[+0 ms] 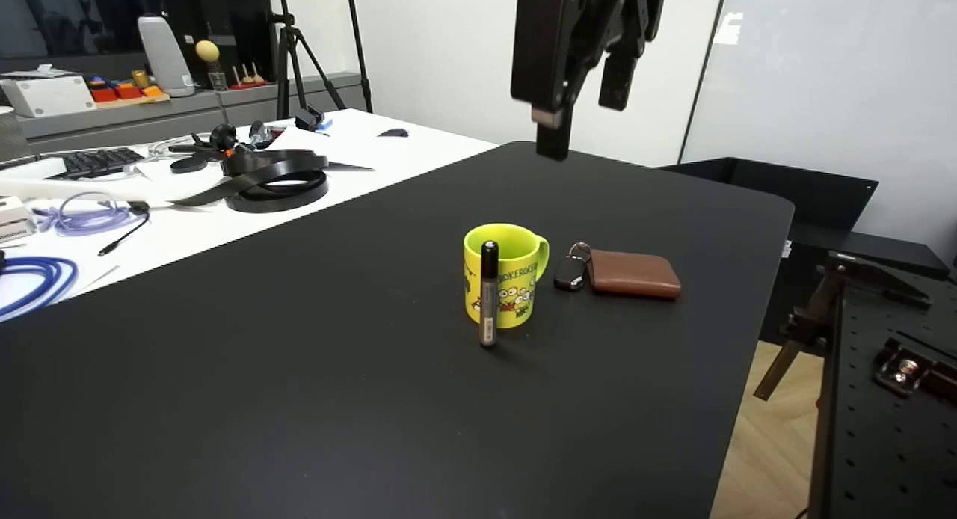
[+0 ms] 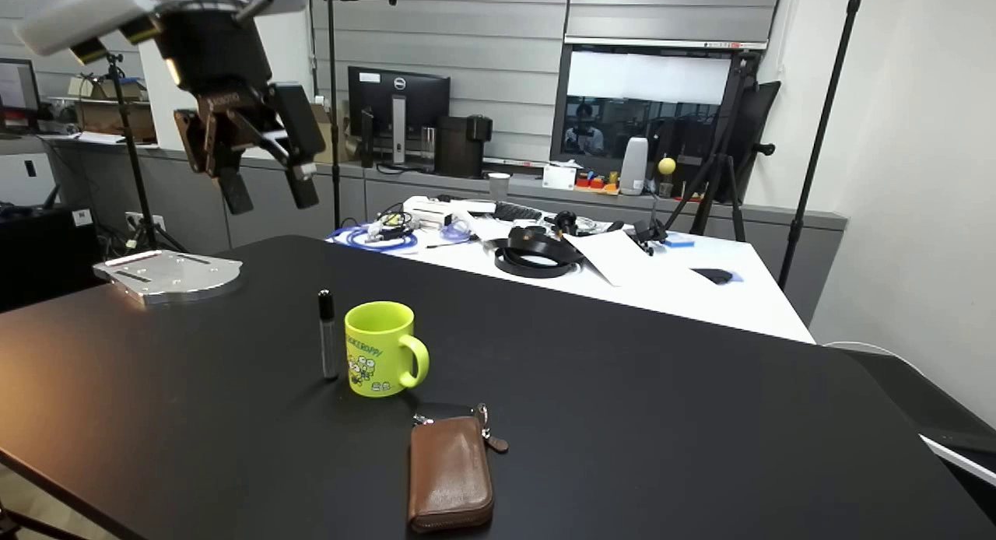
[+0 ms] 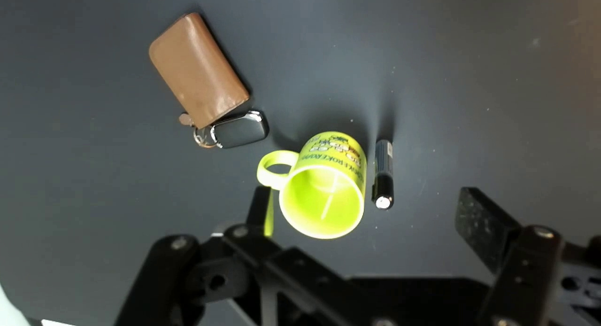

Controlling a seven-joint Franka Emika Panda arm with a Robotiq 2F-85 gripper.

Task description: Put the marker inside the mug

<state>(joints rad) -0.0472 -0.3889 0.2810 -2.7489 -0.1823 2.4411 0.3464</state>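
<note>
1. The jaws of the black two-fingered gripper [image 2: 270, 196] are spread wide, gripping nothing, high above the matte black worktop [image 1: 299, 392].
2. The slim grey cylindrical marker [image 1: 488, 302] stands on end on the worktop, black cap up, just beside the small yellow-green mug [image 2: 369, 353] with cartoon print; the wrist view shows a narrow gap between them.
3. The mug stands upright, its handle on the side away from the marker.
4. A brown leather wallet [image 2: 450, 470] lies near the mug, a black key fob [image 3: 240, 130] between them.
</note>
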